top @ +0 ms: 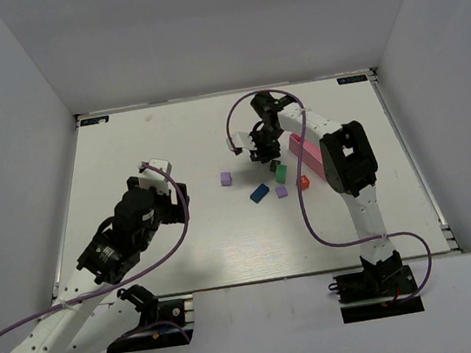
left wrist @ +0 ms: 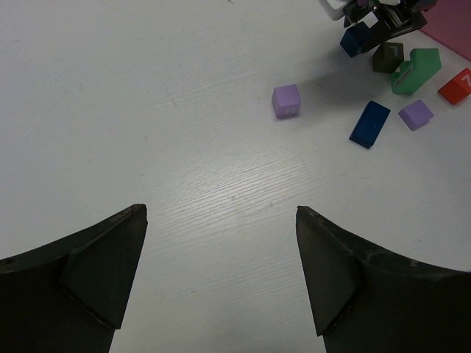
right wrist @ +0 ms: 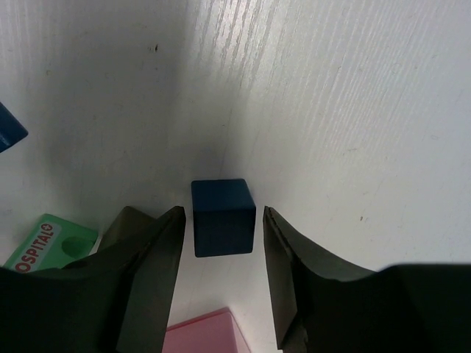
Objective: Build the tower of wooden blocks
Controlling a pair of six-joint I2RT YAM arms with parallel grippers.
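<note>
Toward the surface's [right wrist: 353, 110] far edge, the right tool [right wrist: 222, 209] straddles a dark blue cube [right wrist: 223, 220], seemingly not quite touching; the left tool [left wrist: 221, 209] hangs spread.

The top camera is looking down from high above the near edge, taking in the whole table [top: 184, 245]. The left wrist camera is looking obliquely across it, sharing the lilac cube [left wrist: 286, 101] with the top view. The right wrist camera is hanging very near over a dark blue cube [right wrist: 223, 217].
</note>
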